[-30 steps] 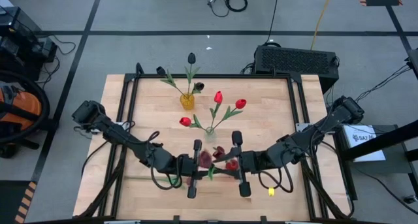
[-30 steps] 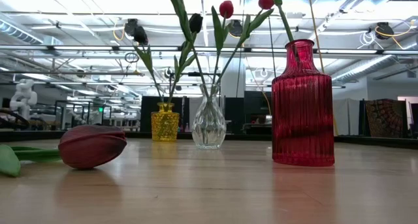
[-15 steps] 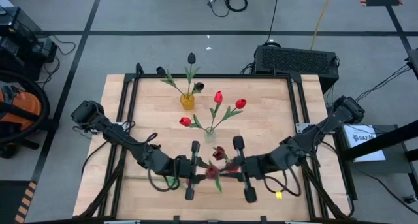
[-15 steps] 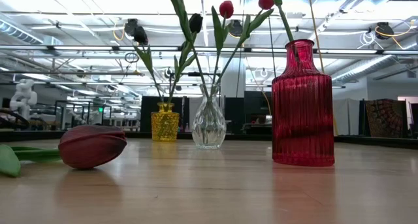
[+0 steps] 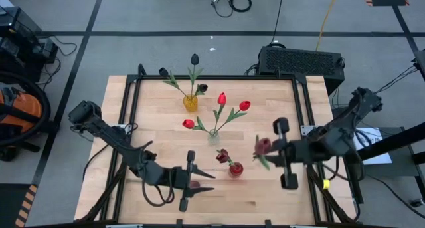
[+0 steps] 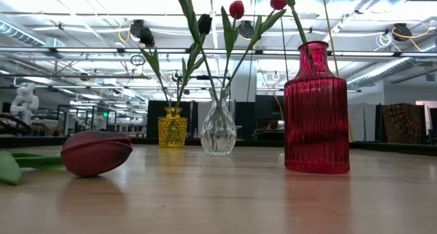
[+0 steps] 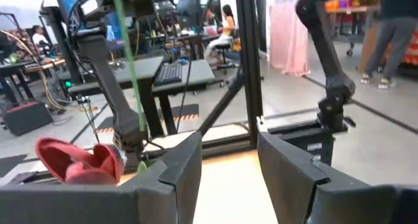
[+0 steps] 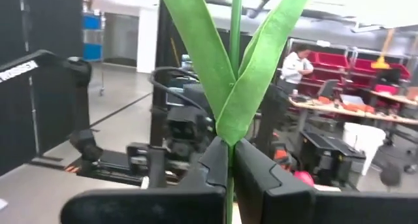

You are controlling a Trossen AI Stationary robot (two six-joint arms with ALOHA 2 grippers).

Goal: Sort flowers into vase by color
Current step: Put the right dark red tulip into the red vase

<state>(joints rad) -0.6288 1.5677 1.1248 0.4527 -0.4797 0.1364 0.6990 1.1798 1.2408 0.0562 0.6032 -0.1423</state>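
Care with the stem comes first: my right hand (image 5: 287, 163) grips a maroon tulip (image 5: 263, 145) by its thin green stem above the desk (image 5: 279, 95), right of the red vase (image 6: 316, 111), so I'd judge lowering it upright works best. My left hand (image 5: 186, 190) hangs spread and holds nothing.

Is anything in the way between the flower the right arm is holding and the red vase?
Nothing visible. The right gripper holds the tulip off to one side of the red vase, and only bare table lies between them. A second tulip already stands in that vase, leaning the other way.
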